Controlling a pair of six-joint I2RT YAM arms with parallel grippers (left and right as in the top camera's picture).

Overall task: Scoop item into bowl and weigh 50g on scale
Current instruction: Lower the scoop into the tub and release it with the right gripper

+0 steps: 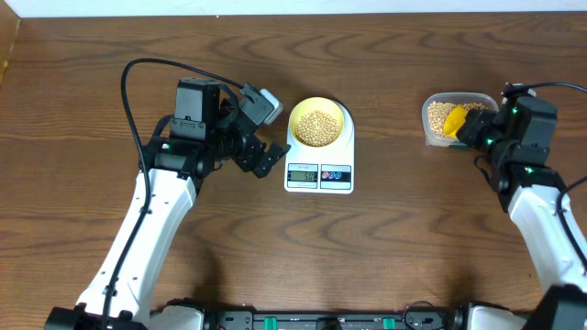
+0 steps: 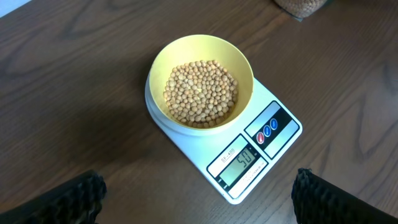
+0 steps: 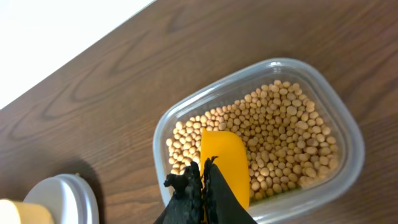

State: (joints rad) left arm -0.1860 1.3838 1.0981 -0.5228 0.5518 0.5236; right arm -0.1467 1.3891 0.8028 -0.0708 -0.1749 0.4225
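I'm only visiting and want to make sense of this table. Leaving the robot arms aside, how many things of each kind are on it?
Bowl: 1
Scale: 1
Clear container: 1
Yellow scoop: 1
Heaps of beans: 2, one in the bowl and one in the container
Total: 6

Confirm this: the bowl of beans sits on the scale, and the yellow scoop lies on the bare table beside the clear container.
Not quite. The yellow scoop lies inside the clear container, on the beans, as the right wrist view shows. The bowl of beans does sit on the scale.
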